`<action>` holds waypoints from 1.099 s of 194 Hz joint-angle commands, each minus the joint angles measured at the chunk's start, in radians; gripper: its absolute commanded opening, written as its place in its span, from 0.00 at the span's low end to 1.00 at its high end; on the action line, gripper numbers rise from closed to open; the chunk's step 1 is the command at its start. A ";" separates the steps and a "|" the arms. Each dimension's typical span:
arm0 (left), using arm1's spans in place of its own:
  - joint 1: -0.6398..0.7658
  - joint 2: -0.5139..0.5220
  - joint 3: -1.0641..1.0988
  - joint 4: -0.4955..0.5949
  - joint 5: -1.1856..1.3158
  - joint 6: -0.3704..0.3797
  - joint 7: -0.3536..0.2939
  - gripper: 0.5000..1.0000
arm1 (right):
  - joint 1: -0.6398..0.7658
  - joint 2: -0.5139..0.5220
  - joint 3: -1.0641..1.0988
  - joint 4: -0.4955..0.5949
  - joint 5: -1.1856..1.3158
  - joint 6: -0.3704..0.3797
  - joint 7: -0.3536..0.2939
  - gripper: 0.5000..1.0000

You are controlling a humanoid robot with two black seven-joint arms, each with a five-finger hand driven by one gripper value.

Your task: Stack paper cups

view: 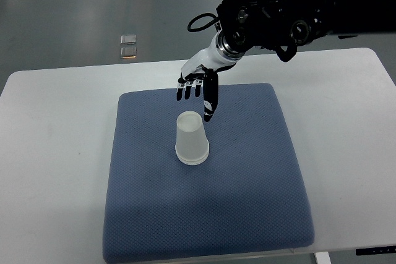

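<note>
A white paper cup (190,139) stands upside down near the middle of the blue mat (247,177), its rim on the cloth. It may be more than one cup nested; I cannot tell. My right hand (199,91) hangs just behind and above the cup, arm coming in from the upper right. Its fingers point down and are spread, holding nothing. One black fingertip reaches close to the cup's top right edge without clearly touching it. The left arm does not show.
The blue mat lies on a white table (55,128) that runs to both side edges. Beyond the table's far edge, two small shiny squares (129,46) lie on the grey floor.
</note>
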State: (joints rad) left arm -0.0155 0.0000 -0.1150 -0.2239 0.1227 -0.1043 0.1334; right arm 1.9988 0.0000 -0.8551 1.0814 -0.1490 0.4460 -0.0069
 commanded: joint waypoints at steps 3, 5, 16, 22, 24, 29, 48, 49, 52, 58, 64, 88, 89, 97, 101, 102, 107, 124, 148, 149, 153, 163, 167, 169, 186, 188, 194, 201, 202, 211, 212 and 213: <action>0.000 0.000 0.000 0.000 0.000 0.000 0.000 1.00 | -0.003 0.000 0.002 -0.003 0.016 0.000 0.001 0.80; 0.000 0.000 0.000 0.000 0.000 0.000 0.000 1.00 | -0.003 0.000 0.002 -0.003 0.016 0.000 0.001 0.80; 0.000 0.000 0.000 0.001 0.000 0.000 0.000 1.00 | -0.009 0.000 0.004 -0.020 0.040 -0.003 0.002 0.80; 0.000 0.000 0.000 0.001 0.000 0.000 0.000 1.00 | -0.012 0.000 0.004 -0.029 0.051 -0.006 0.004 0.80; 0.000 0.000 0.000 0.001 0.000 0.000 0.000 1.00 | -0.012 0.000 0.004 -0.035 0.055 -0.007 0.005 0.80; 0.000 0.000 0.000 0.001 0.000 0.000 0.000 1.00 | -0.020 0.000 0.005 -0.049 0.077 -0.015 0.008 0.80; 0.000 0.000 0.000 0.001 0.000 0.000 0.000 1.00 | -0.063 0.000 0.033 -0.100 0.155 -0.020 0.013 0.80; 0.000 0.000 0.000 0.001 0.000 0.000 0.000 1.00 | -0.067 0.000 0.042 -0.104 0.163 -0.021 0.013 0.80; 0.000 0.000 0.000 0.001 0.000 0.000 0.000 1.00 | -0.072 0.000 0.054 -0.112 0.169 -0.021 0.013 0.80; 0.000 0.000 0.000 0.001 0.000 0.000 0.000 1.00 | -0.089 -0.014 0.090 -0.130 0.184 -0.024 0.013 0.80; 0.000 0.000 0.000 0.000 0.000 0.000 0.000 1.00 | -0.110 -0.040 0.126 -0.149 0.195 -0.027 0.012 0.80; 0.000 0.000 0.002 -0.005 0.000 0.000 0.000 1.00 | -0.205 -0.140 0.266 -0.204 0.227 -0.044 0.013 0.80; 0.000 0.000 0.002 -0.005 0.000 0.000 0.000 1.00 | -0.206 -0.140 0.266 -0.204 0.227 -0.044 0.013 0.80; 0.000 0.000 0.002 -0.006 0.000 -0.002 -0.001 1.00 | -0.235 -0.164 0.315 -0.224 0.255 -0.055 0.013 0.80; 0.000 0.000 0.002 -0.005 0.000 0.000 -0.001 1.00 | -0.250 -0.173 0.337 -0.233 0.269 -0.056 0.013 0.80; 0.000 0.000 0.002 -0.005 0.000 -0.002 -0.001 1.00 | -0.258 -0.178 0.347 -0.239 0.278 -0.059 0.013 0.80; 0.000 0.000 0.002 -0.005 0.000 -0.002 0.000 1.00 | -0.273 -0.187 0.369 -0.252 0.293 -0.063 0.013 0.80; 0.000 0.000 0.002 -0.003 0.000 0.000 0.000 1.00 | -0.350 -0.224 0.470 -0.319 0.356 -0.069 0.013 0.80; 0.000 0.000 0.002 -0.003 0.000 0.000 0.000 1.00 | -0.477 -0.236 0.674 -0.437 0.425 -0.079 0.013 0.80; 0.000 0.000 0.002 -0.003 0.000 0.000 0.000 1.00 | -0.477 -0.236 0.674 -0.437 0.425 -0.079 0.013 0.80; 0.000 0.000 0.002 -0.003 0.000 0.000 0.000 1.00 | -0.500 -0.235 0.716 -0.460 0.437 -0.084 0.013 0.80; 0.000 0.000 0.002 -0.003 0.000 0.000 0.000 1.00 | -0.558 -0.232 0.820 -0.512 0.473 -0.101 0.013 0.80; 0.000 0.000 0.002 -0.003 0.000 0.000 -0.001 1.00 | -0.584 -0.230 0.861 -0.529 0.486 -0.105 0.013 0.80; 0.000 0.000 0.002 -0.003 0.000 -0.002 -0.001 1.00 | -0.597 -0.229 0.879 -0.537 0.491 -0.107 0.013 0.80; 0.000 0.000 0.000 -0.003 0.000 -0.002 0.000 1.00 | -0.702 -0.224 1.053 -0.586 0.510 -0.115 0.015 0.80; 0.000 0.000 0.002 -0.003 0.000 0.000 0.000 1.00 | -0.713 -0.224 1.071 -0.589 0.510 -0.115 0.015 0.80; 0.000 0.000 0.000 -0.002 0.000 0.000 0.000 1.00 | -0.745 -0.225 1.128 -0.597 0.510 -0.115 0.018 0.80; 0.000 0.000 0.000 -0.002 0.000 0.000 0.000 1.00 | -0.779 -0.224 1.183 -0.604 0.510 -0.115 0.027 0.80; 0.000 0.000 0.000 -0.002 0.000 0.000 -0.001 1.00 | -0.790 -0.224 1.202 -0.607 0.510 -0.115 0.030 0.80; 0.000 0.000 0.000 0.000 0.000 0.000 0.000 1.00 | -0.836 -0.224 1.269 -0.617 0.510 -0.115 0.042 0.81; 0.000 0.000 0.000 0.000 0.000 0.000 0.000 1.00 | -0.848 -0.225 1.283 -0.618 0.510 -0.115 0.044 0.81; 0.000 0.000 0.000 0.000 0.000 0.000 0.000 1.00 | -0.848 -0.225 1.283 -0.618 0.510 -0.115 0.044 0.81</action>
State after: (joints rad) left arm -0.0154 0.0000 -0.1145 -0.2258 0.1227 -0.1046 0.1331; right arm 1.2526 -0.2246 0.2714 0.4870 0.3587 0.3320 0.0155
